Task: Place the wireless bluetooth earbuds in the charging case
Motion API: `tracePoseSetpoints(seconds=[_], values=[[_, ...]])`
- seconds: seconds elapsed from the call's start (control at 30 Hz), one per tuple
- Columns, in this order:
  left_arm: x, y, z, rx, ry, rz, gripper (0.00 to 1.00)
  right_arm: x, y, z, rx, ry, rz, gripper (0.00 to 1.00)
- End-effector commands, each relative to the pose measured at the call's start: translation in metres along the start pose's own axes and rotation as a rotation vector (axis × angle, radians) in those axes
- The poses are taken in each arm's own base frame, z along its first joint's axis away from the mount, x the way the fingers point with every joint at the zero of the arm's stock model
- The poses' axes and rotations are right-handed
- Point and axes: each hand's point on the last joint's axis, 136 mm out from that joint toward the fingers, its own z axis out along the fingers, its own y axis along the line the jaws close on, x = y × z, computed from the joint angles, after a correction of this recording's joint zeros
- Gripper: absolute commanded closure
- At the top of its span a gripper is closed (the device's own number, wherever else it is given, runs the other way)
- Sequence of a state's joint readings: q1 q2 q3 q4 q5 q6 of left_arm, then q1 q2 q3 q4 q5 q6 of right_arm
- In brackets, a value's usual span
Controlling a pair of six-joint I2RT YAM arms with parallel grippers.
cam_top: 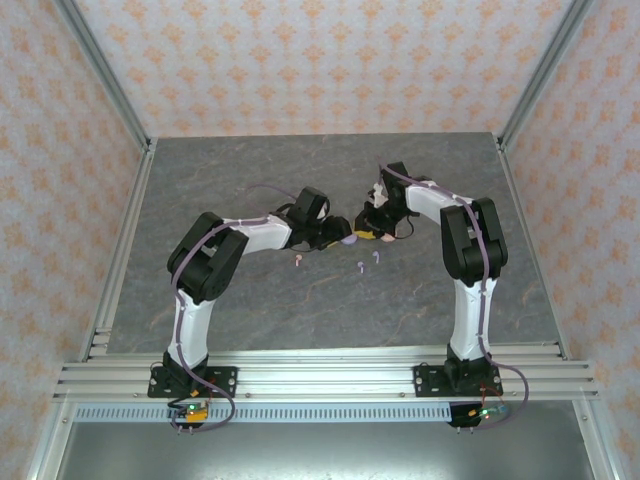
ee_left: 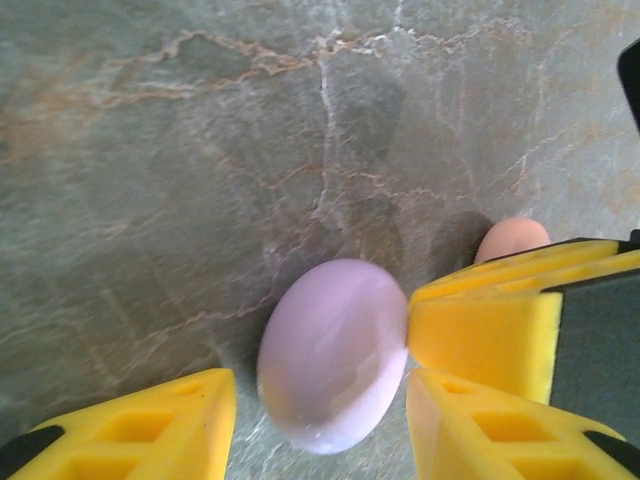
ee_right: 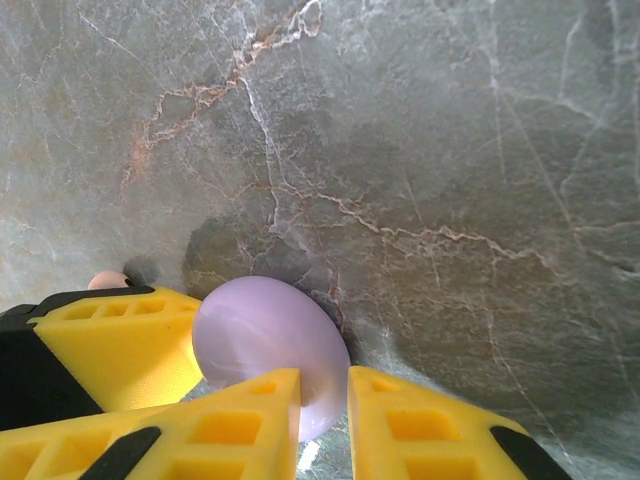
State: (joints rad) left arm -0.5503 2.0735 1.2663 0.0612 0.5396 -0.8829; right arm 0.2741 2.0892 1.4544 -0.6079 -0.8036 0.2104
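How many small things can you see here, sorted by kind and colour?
2 purple earbuds
1 pink earbud
1 lilac round case
1 peach round thing, partly hidden
Total: 5 in view

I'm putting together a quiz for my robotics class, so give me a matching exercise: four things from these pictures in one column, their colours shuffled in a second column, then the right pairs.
Things:
1. round case
2. right gripper's fingers
3. table
4. lone earbud, left of the other two

Colours:
A. grey, veined
B. pale pink
C. yellow
D. lilac

Pairs: 1-D, 2-C, 3-A, 4-B
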Motion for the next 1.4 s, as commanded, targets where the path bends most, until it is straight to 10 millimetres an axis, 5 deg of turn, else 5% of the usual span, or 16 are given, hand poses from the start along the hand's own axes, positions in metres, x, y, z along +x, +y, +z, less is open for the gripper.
tracePoseSetpoints(seconds=[0.0,0.5,0.9,1.2,1.37], values=[[0.004,0.000,0.015,0.024,0.013,-0.018,0.52,0.006,-0.011,0.009,0.026,0.024,0.031,0.80],[0.001,-0.008,0.017,0.081,-0.003,-0.049,0.60,0.006,-0.006,0.010,-0.013,0.034,0.045,0.80],[-0.003,-0.005,0.006,0.047,-0.031,-0.045,0.86,0.000,0.001,-0.009,-0.002,-0.026,0.034,0.80],[-0.028,-0.026,-0.040,0.118,-0.089,0.032,0.87,-0.013,0.034,-0.070,-0.073,-0.215,-0.059,0.72],[-0.045,-0.066,-0.090,0.273,-0.141,0.139,0.87,-0.010,0.070,-0.106,-0.178,-0.299,-0.172,0.67]])
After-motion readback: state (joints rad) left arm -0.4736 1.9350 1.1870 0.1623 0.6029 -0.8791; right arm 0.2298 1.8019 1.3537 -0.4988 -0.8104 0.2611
